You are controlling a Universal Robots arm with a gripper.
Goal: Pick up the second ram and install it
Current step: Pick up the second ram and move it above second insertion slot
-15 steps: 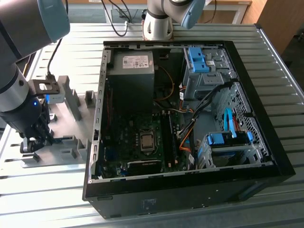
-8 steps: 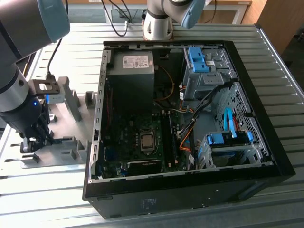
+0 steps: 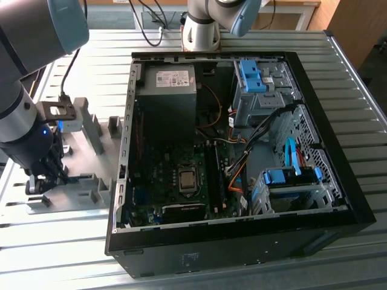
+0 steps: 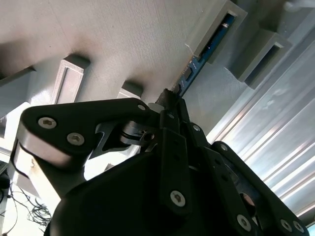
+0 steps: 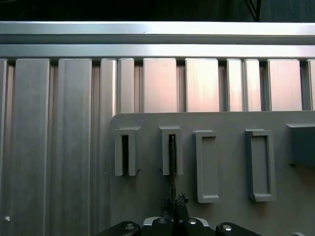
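The second ram [image 4: 198, 60] is a thin blue-green stick standing on edge in a slot of a grey holder block [image 5: 171, 130] on the grey plate [image 3: 81, 196], at the exterior view's left of the open computer case [image 3: 124, 181]. In the first wrist view the ram [image 5: 172, 164] shows as a dark thin edge running from the slot toward my fingers. My gripper [image 4: 170, 102] is down on the plate [image 5: 147, 196], its black fingers pinched together on the near end of the stick. The gripper [image 3: 43, 181] hangs low beside the case's outer wall.
Several more grey holder blocks [image 5: 207, 164] stand in a row on the plate, their slots dark. The case holds a motherboard with black memory slots [image 3: 211, 172], a power supply [image 3: 168, 90], orange cables and light-blue drive latches [image 3: 290, 176]. The ribbed metal table [image 5: 59, 123] surrounds everything.
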